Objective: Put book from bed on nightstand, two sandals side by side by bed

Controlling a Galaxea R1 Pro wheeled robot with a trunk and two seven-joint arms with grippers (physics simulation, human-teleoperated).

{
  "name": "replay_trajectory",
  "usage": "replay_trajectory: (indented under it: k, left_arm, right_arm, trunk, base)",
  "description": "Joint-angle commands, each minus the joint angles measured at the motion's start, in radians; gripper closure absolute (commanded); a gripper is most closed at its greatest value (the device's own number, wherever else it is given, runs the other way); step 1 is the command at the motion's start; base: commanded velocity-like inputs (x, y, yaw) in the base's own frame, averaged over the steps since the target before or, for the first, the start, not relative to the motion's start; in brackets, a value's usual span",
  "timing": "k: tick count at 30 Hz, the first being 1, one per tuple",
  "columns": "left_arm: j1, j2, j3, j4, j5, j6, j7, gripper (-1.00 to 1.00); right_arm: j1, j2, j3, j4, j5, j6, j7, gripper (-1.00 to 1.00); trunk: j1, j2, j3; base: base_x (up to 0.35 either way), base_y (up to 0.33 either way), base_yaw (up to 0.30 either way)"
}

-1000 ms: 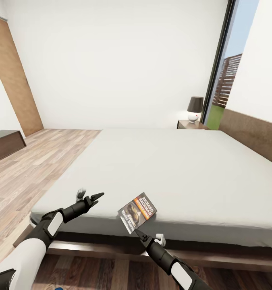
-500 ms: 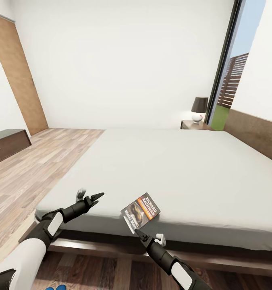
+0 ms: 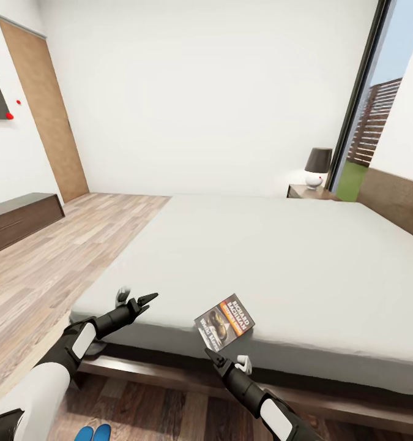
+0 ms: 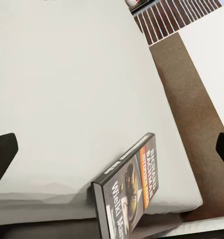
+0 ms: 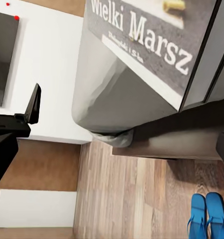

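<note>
You are facing a large bed (image 3: 279, 257) with a plain grey-beige mattress, standing at its near edge. The book (image 3: 224, 320), a thin dark paperback with an orange band, lies on the mattress right at that near edge, slightly overhanging it. Your right gripper (image 3: 227, 361) hovers just below and in front of the book, its fingers spread apart and holding nothing. Your left gripper (image 3: 133, 301) hangs over the near left corner of the mattress, well apart from the book, also spread wide and empty. The two blue sandals (image 3: 93, 433) lie side by side on the wood floor near your base, at the near left. The nightstand (image 3: 311, 192) with its dark-shaded lamp (image 3: 318, 166) stands at the far side of the bed, beside the tall window (image 3: 386, 98).
</note>
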Motion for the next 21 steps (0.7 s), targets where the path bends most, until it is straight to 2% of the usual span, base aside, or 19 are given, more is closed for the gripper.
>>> replay_trajectory:
  k: [1,21]
  left_arm:
    - [-0.001,0.0,0.002,0.0,0.004,0.008,-0.002,-1.0]
    - [-0.001,-0.001,0.002,0.001,0.004,0.008,-0.001,-1.0]
  right_arm:
    - [0.0,0.0,0.003,0.0,-0.011,0.008,0.001,-1.0]
    - [0.0,-0.002,0.003,0.001,-0.016,0.008,0.002,-1.0]
  trunk:
    - [0.0,0.0,-0.001]
    - [0.0,0.0,-0.001]
  base:
    - [0.0,0.0,0.007]
    - [0.0,0.0,0.001]
